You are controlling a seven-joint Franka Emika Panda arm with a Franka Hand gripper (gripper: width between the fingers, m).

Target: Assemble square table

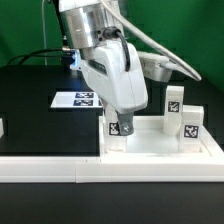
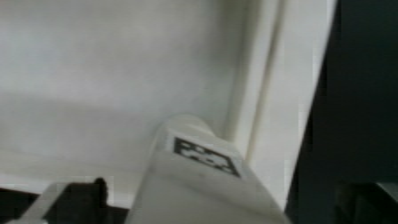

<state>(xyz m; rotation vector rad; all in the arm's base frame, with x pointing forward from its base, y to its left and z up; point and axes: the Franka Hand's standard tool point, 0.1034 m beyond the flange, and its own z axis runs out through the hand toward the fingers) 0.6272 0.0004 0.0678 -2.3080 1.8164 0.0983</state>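
The white square tabletop (image 1: 150, 142) lies at the exterior view's right, against the border rail. Two white tagged legs stand upright on it, one at the back (image 1: 173, 100) and one at the right corner (image 1: 190, 123). My gripper (image 1: 117, 128) is shut on a third white tagged leg (image 1: 114, 130) and holds it upright at the tabletop's left corner. In the wrist view this leg (image 2: 201, 160) fills the space between my dark fingers (image 2: 71, 202), with the tabletop's flat surface (image 2: 107, 90) and rim behind it. The leg's lower end is hidden.
The marker board (image 1: 78, 99) lies on the black table left of the arm. The long white border rail (image 1: 60, 166) runs along the front. A small white part (image 1: 2, 127) shows at the left edge. A green backdrop stands behind.
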